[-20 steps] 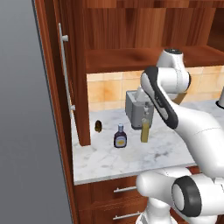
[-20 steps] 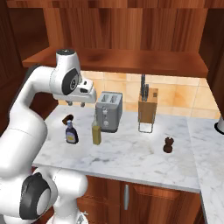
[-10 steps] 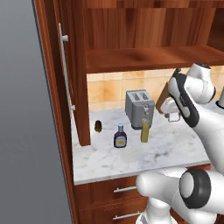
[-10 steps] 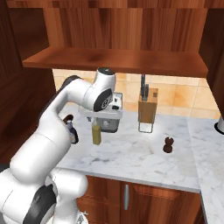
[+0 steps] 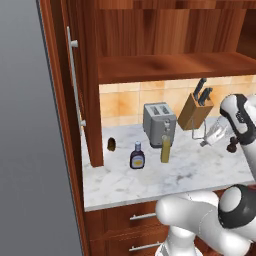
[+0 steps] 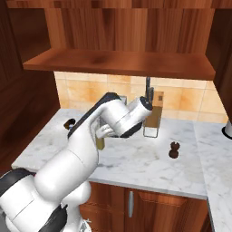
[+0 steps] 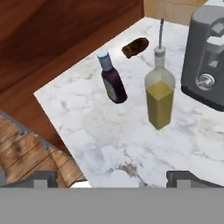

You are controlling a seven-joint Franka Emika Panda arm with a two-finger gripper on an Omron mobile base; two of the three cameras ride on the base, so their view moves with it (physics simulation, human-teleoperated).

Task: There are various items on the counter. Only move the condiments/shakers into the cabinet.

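The oil bottle (image 7: 159, 94) and the small dark bottle with a blue cap (image 7: 113, 81) stand upright on the marble counter (image 7: 87, 127), ahead of my gripper (image 7: 114, 179). Its jaws are open with nothing between them. In the left base view my gripper (image 5: 209, 135) hangs over the counter's right part, in front of the knife block (image 5: 195, 110). It is well right of the oil bottle (image 5: 165, 148) and the dark bottle (image 5: 137, 156). The pepper mill (image 6: 174, 149) stands to the right, apart from my gripper (image 6: 152, 128). The cabinet (image 5: 170, 67) has its door (image 5: 85, 100) open.
The grey toaster (image 5: 159, 117) stands just behind the oil bottle. A small brown lump (image 5: 111, 144) lies by the door's lower end. The cabinet shelf (image 6: 118, 63) overhangs the counter (image 6: 136, 163). The counter's front edge drops off left of the bottles in the hand view.
The arm has swung from the left, near the cabinet shelf, across to the right in front of the knife block. The gripper has stayed open.
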